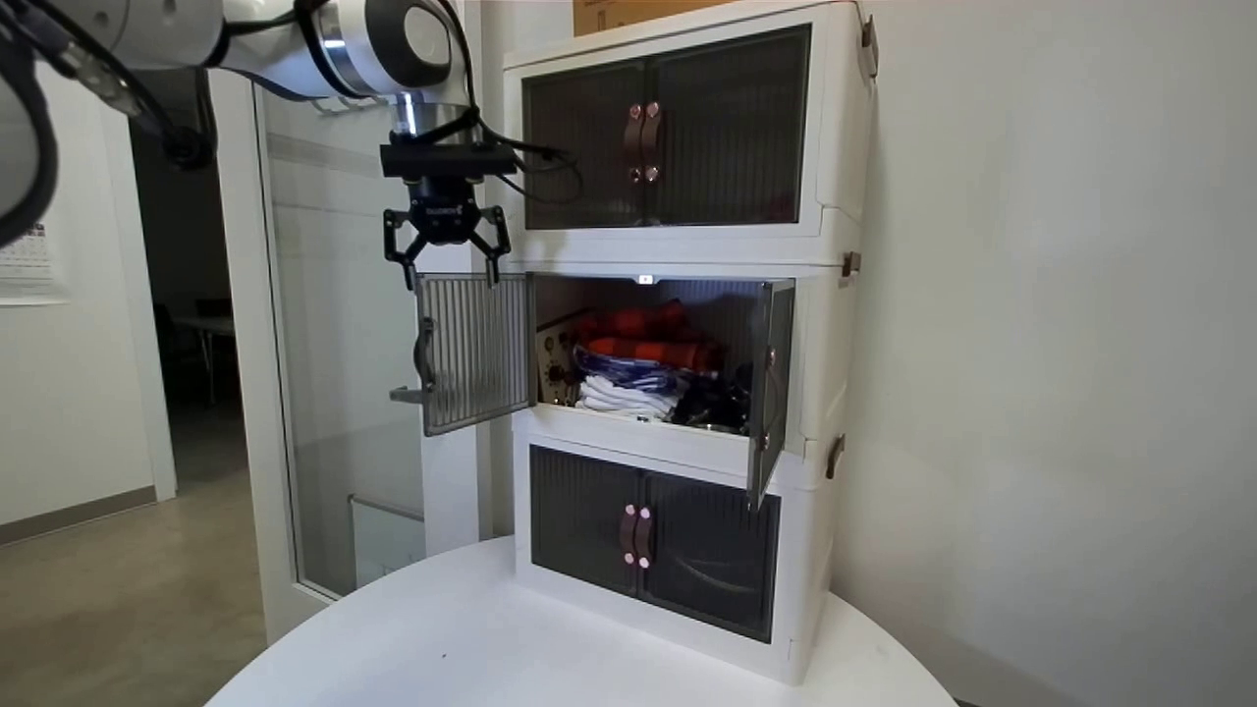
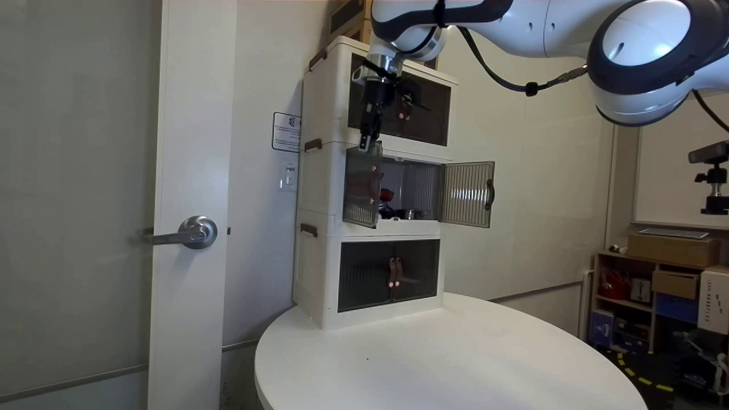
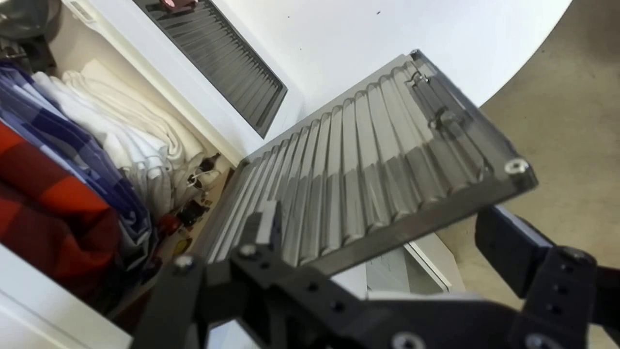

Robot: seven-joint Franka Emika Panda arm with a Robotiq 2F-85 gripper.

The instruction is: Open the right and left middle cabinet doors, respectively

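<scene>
Both middle cabinet doors stand swung out from the white cabinet (image 1: 830,363) in both exterior views. The left middle door (image 1: 476,353) is a smoky ribbed panel with a dark handle (image 1: 424,353) near its free edge. Across the opening, the right middle door (image 1: 773,393) (image 2: 467,193) juts forward. My gripper (image 1: 451,278) points down just above the left door's top edge, fingers wide apart and nothing held. In the wrist view, that left door (image 3: 339,169) lies beneath the gripper (image 3: 378,218); whether a finger touches it I cannot tell.
Folded red-checked cloth (image 1: 643,324) and white cloth (image 1: 628,393) lie inside the middle tier. The top doors (image 1: 727,128) and bottom doors (image 1: 707,550) are closed. A round white table (image 1: 442,628) carries the cabinet. Behind the left door is a glass-paned door (image 1: 339,344).
</scene>
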